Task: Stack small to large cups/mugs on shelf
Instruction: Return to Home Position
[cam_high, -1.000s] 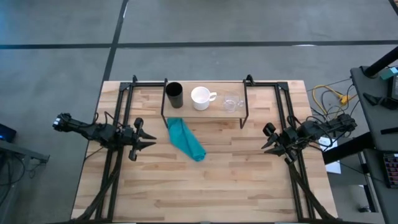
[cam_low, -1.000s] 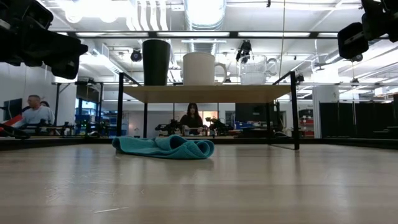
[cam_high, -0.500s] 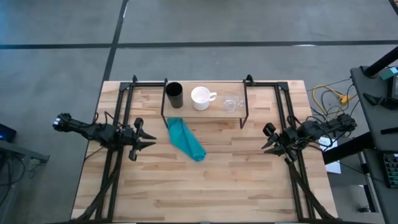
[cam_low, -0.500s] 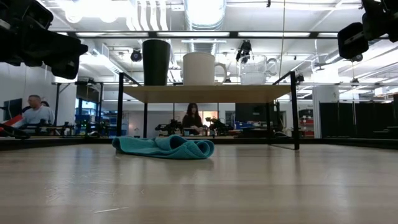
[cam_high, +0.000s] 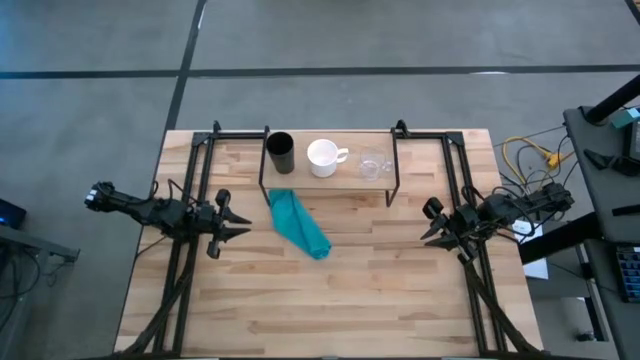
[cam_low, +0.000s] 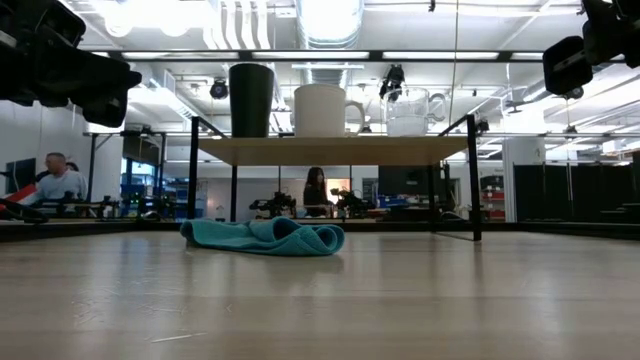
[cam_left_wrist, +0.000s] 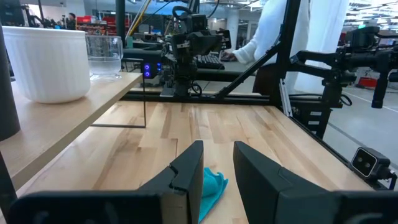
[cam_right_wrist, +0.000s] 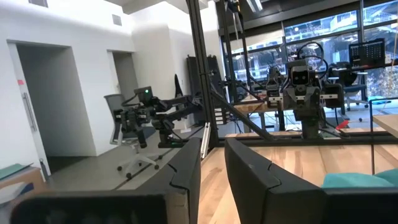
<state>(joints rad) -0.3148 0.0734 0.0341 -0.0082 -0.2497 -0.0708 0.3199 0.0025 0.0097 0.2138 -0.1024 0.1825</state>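
Note:
Three vessels stand in a row on the shelf (cam_high: 330, 172), a light-wood board on thin black legs at the table's far side. From left to right they are the black cup (cam_high: 280, 152) (cam_low: 251, 100), the white mug (cam_high: 323, 157) (cam_low: 322, 110) and the clear glass cup (cam_high: 373, 164) (cam_low: 413, 112). All three are upright and apart on their bases. My left gripper (cam_high: 236, 222) (cam_left_wrist: 217, 163) hovers open over the table's left part. My right gripper (cam_high: 430, 226) (cam_right_wrist: 213, 160) hovers open over the right part. Both point toward the middle, away from the shelf.
A crumpled teal cloth (cam_high: 300, 225) (cam_low: 265, 236) lies on the table in front of the shelf's left half, between the grippers. Black arm frames run along both table sides. Bare tabletop (cam_high: 330, 300) stretches toward the near edge. People sit in the room beyond.

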